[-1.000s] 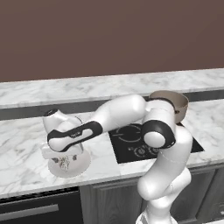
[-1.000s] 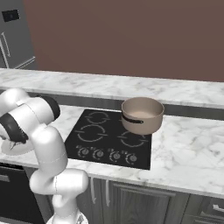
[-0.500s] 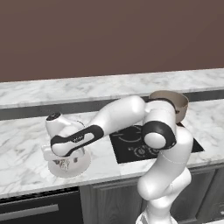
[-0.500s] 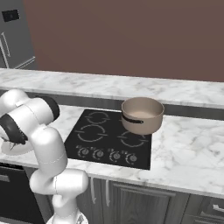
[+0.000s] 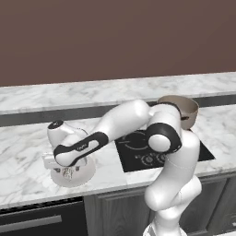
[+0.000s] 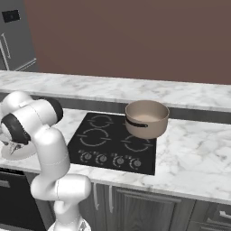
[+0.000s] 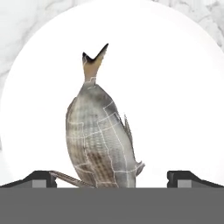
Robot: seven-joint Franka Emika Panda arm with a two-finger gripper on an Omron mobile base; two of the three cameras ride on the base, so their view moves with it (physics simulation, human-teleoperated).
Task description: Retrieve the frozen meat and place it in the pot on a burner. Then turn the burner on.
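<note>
Dropped lower over the white dish (image 5: pixel 73 174) since a second ago, gripper (image 5: pixel 68 172) now right down at the plate, with the pot and cooktop unmoved. Far left on the marble counter (image 5: pixel 27 161), well apart from the cooktop (image 5: pixel 138 154): the dish, and on it the frozen meat (image 7: pixel 99 135), a grey, scaled, fish-shaped piece with a forked tail pointing away from the hand. Jaws spread wide, one fingertip (image 7: pixel 40 178) on each side of the body, nothing gripped yet. Probably stiff and light, being frozen, and likely slick on the scaled skin; best taken across the thick middle of the body, not the thin tail or the fins, with a firm squeeze so it cannot squirt out. Further right, black glass with a front row of dials (image 6: pixel 110 159) and white-ringed zones. At the right rear corner, the pot (image 6: pixel 146 118) on its burner (image 6: pixel 140 145), upright, tan outside, pale inside, apparently empty. Still to do, by the look of it: grasp, carry across, drop in, turn a dial.
</note>
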